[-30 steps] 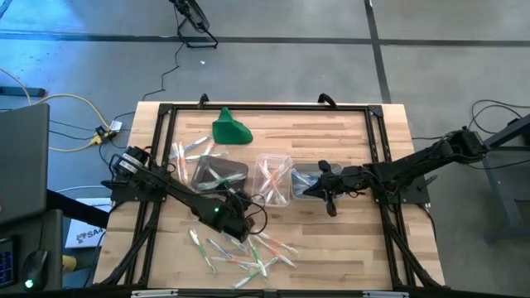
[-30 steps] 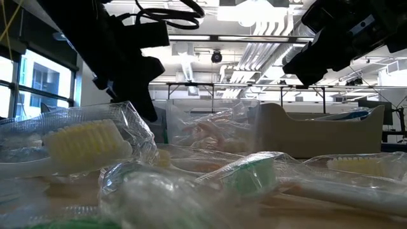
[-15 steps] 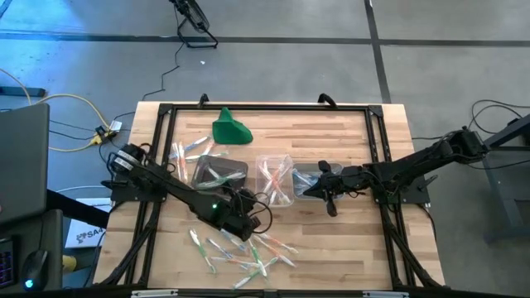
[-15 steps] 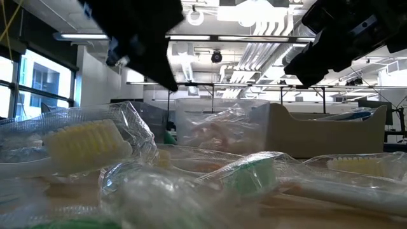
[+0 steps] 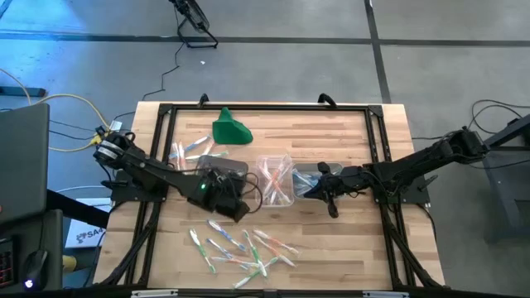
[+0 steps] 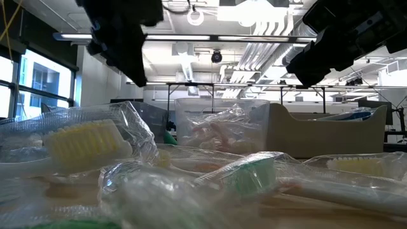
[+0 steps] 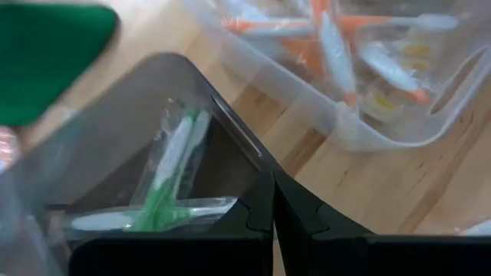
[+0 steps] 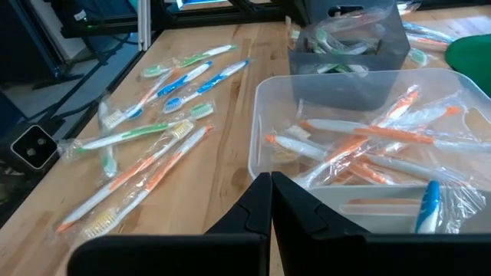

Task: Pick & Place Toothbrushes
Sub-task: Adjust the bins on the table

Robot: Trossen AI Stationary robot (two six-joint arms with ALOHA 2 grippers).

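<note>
Hovering over the dark-tinted clear plastic tub (image 5: pixel 219 174) that holds green-handled wrapped toothbrushes (image 7: pixel 165 184), the left hand (image 5: pixel 234 209) has its fingers pressed together with nothing between them. The right hand (image 5: pixel 312 189) waits near the third tub (image 5: pixel 308 178), likewise closed and empty, above its near edge.

The remaining loose wrapped toothbrushes (image 5: pixel 240 248), thin whitish sticks with green, orange or blue parts, lie in a tangled heap on the wooden surface (image 5: pixel 348 240) near its front edge, with a few more (image 5: pixel 189 151) lying beside the green cloth-like lump (image 5: pixel 230 129). The middle clear plastic tub (image 8: pixel 360 146) already holds orange-handled ones (image 7: pixel 330 38).

The main risk seems to lie in that heap. The brushes overlap and their crinkly wrappers touch, so a pinch on one may drag a neighbour along or lift two colours at once, spoiling the sorting. The wrappers look slick, so a grip on film rather than handle may well slip on the way to a tub. The left arm also hangs low over the tubs, which look light, so a sideways sweep could nudge the tinted one or tip it.
</note>
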